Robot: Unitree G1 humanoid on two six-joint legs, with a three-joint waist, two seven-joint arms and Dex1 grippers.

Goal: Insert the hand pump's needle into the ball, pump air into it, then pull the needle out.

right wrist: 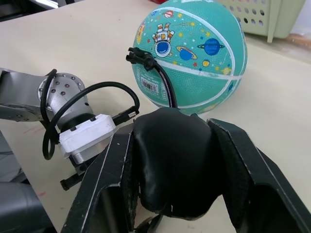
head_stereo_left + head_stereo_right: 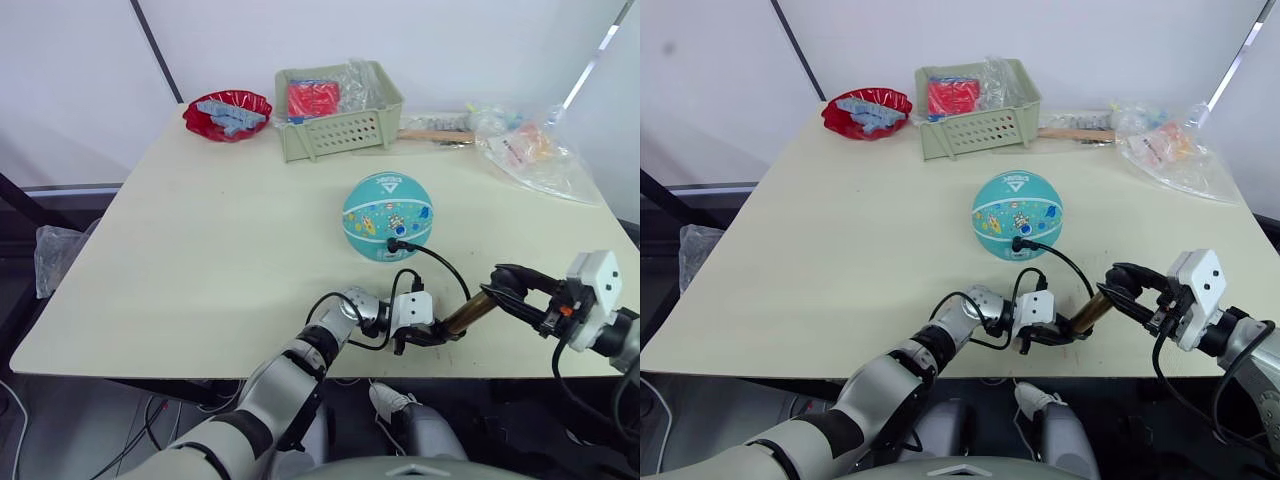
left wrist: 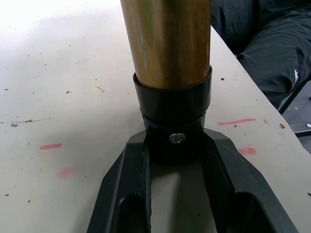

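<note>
While the needle's black fitting (image 1: pixel 140 57) sits seated against the near side of the ball (image 2: pixel 388 215), the pumping step looks to be the one in hand; the ball rests on the tabletop (image 2: pixel 200 250) a little toward the right of centre, with its hose (image 2: pixel 445 265) curving back to the near edge. The hand pump (image 2: pixel 466 313) is tilted steeply near that edge, its handle raised well above the base, held between both arms; the left gripper (image 2: pixel 425 338) is closed on the pump's black base, its fingers (image 3: pixel 126 184) pressed either side of the collar under the brass cylinder; the right gripper (image 2: pixel 510 287) is clamped around the black T-handle (image 1: pixel 170 160).

To do this well, I judge the left arm should keep the base fixed while the right arm drives the handle straight along the cylinder's axis; any sideways push would bend the rod or twist the base out of the fingers. The hose has little slack, so the pump body should not drift away from the ball, lest the needle be tugged out or the ball roll. Strokes should be full and even.

A green basket (image 2: pixel 340 125), a red dish (image 2: pixel 228 114) and plastic bags (image 2: pixel 530 150) lie along the far edge, well apart.
</note>
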